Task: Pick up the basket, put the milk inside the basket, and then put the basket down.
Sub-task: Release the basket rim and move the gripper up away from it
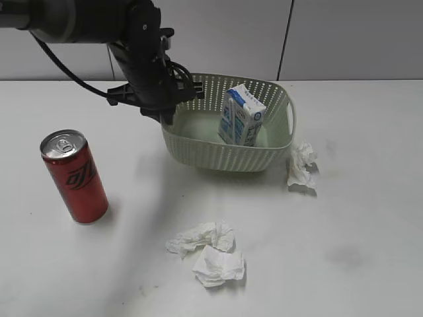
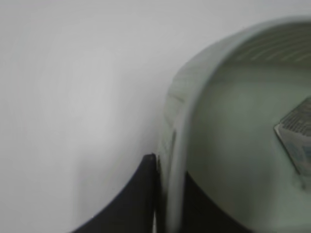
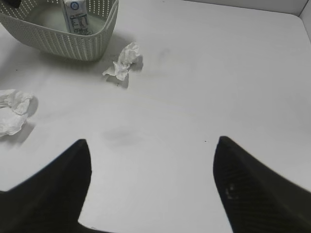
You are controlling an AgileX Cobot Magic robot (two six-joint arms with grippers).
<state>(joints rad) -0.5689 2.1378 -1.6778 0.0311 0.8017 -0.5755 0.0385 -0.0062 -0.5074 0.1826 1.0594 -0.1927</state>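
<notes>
The pale green basket (image 1: pixel 218 155) is held tilted at the back middle of the white table, its left side lifted. The white and blue milk carton (image 1: pixel 241 117) stands tilted inside it. My left gripper (image 1: pixel 166 105) is shut on the basket's left rim; in the left wrist view its two dark fingers (image 2: pixel 170 184) pinch the basket wall (image 2: pixel 228 121) from both sides, and a corner of the milk (image 2: pixel 296 136) shows. In the right wrist view my right gripper (image 3: pixel 151 150) is open and empty above bare table, with the basket (image 3: pixel 73 43) and milk (image 3: pixel 75 17) far off at the top left.
A red soda can (image 1: pixel 74 175) stands at the left. Crumpled tissues lie in front of the basket (image 1: pixel 208 254) and beside its right corner (image 1: pixel 301 165); the latter also shows in the right wrist view (image 3: pixel 124 60). A grey wall runs behind the table.
</notes>
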